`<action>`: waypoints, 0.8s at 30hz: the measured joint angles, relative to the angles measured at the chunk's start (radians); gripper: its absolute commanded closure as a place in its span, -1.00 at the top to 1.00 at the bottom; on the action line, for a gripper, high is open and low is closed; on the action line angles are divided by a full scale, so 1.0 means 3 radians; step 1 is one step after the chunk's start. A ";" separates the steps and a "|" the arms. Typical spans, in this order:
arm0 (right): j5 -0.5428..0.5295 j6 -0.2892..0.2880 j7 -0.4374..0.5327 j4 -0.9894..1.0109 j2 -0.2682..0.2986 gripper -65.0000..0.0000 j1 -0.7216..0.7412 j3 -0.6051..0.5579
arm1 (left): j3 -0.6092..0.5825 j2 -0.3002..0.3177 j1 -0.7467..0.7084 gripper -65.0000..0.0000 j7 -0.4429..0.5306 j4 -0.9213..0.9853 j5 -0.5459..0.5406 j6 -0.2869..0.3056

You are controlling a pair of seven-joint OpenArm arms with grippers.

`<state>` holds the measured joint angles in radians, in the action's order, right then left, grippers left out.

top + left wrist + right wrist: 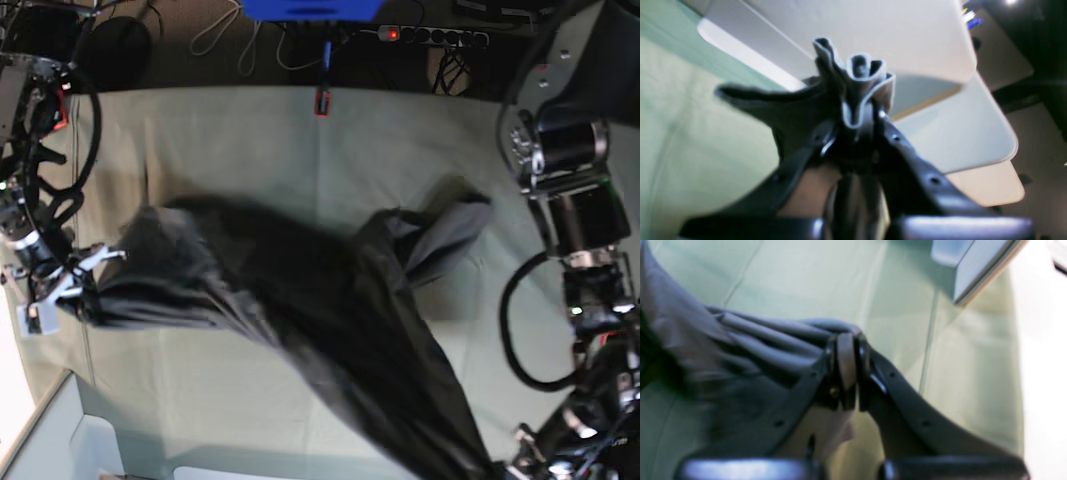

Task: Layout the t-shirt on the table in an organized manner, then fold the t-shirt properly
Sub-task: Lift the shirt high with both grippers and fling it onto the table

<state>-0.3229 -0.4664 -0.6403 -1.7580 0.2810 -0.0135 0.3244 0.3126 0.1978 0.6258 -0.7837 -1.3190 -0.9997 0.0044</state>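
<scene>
The dark grey t-shirt [300, 300] hangs stretched in a sagging band across the table [230, 130], lifted between both grippers. At the left edge of the base view my right gripper [85, 300] is shut on one bunched end. The right wrist view shows that gripper [846, 353] with pleated grey cloth [766, 343] pinched between its fingers. My left gripper [505, 465] holds the other end at the bottom right. In the left wrist view it [858, 116] is shut on a rolled edge of the t-shirt [860, 73]. One loose part of the shirt [445, 235] rests on the table.
A red clamp [321, 103] sits on the table's far edge, below a blue box [310, 8] and a power strip [430, 35]. White panels [60, 440] stand at the near left corner. Black cables [520, 330] loop beside the left arm.
</scene>
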 measured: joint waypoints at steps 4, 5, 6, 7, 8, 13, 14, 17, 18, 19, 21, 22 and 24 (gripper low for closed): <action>0.0031 0.0006 -0.0006 0.0000 0.0080 -1.00 0.0174 0.0108 | 0.0225 0.0291 -0.0219 -0.99 0.0008 -0.0014 -0.0281 0.0014; 0.0029 0.0005 0.0004 0.0000 0.0090 -1.00 0.0231 0.0106 | 0.0303 0.0360 -0.0322 -0.99 -0.0006 -0.0014 -0.0332 0.0014; 0.0010 0.0001 0.0006 0.0000 0.0111 -1.00 0.0273 0.0083 | 0.0395 0.0416 -0.0415 -0.99 0.0008 -0.0013 -0.0371 0.0003; -0.0008 0.0001 0.0006 0.0000 0.0116 -1.00 0.0304 0.0080 | 0.0474 0.0463 -0.0502 -0.99 0.0010 -0.0010 -0.0404 -0.0001; -0.0010 0.0001 0.0018 0.0000 0.0113 -1.00 0.0328 0.0080 | 0.0534 0.0511 -0.0584 -0.99 0.0000 -0.0010 -0.0450 -0.0001; -0.0014 0.0005 0.0019 0.0001 0.0029 -1.00 0.0329 0.0060 | 0.0834 0.0610 -0.1031 -0.99 -0.0008 -0.0011 -0.0619 0.0024; 0.0003 0.0001 0.0014 0.0001 -0.0024 -1.00 0.0327 0.0061 | 0.0894 0.0596 -0.1139 -0.99 -0.0014 -0.0011 -0.0641 0.0025; -0.0023 -0.0001 -0.0011 0.0000 -0.0060 -1.00 0.0287 0.0052 | 0.1094 0.0562 -0.1413 -0.99 -0.0052 -0.0072 -0.0683 0.0022; -0.0020 -0.0001 -0.0013 -0.0017 -0.0061 -1.00 0.0273 0.0057 | 0.1160 0.0567 -0.1508 -0.99 -0.0076 -0.0132 -0.0694 0.0022; -0.0023 -0.0001 -0.0006 -0.0071 -0.0079 -1.00 0.0244 0.0067 | 0.1235 0.0568 -0.1582 -0.99 -0.0085 -0.0206 -0.0699 0.0023; -0.0052 -0.0003 0.0004 -0.0243 -0.0118 -1.00 0.0182 0.0072 | 0.1380 0.0568 -0.1672 -0.99 -0.0066 -0.0370 -0.0711 0.0022; -0.0051 -0.0003 0.0001 -0.0312 -0.0116 -1.00 0.0181 0.0071 | 0.1410 0.0576 -0.1681 -0.99 -0.0055 -0.0437 -0.0716 0.0023; -0.0033 -0.0001 0.0005 -0.0493 -0.0111 -1.00 0.0187 0.0075 | 0.1411 0.0596 -0.1686 -0.99 -0.0041 -0.0533 -0.0739 0.0034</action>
<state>-0.3328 -0.4667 -0.6388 -1.9060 0.2478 0.0425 0.3470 0.7361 0.3767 0.1200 -0.7959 -1.4788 -1.2213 0.0147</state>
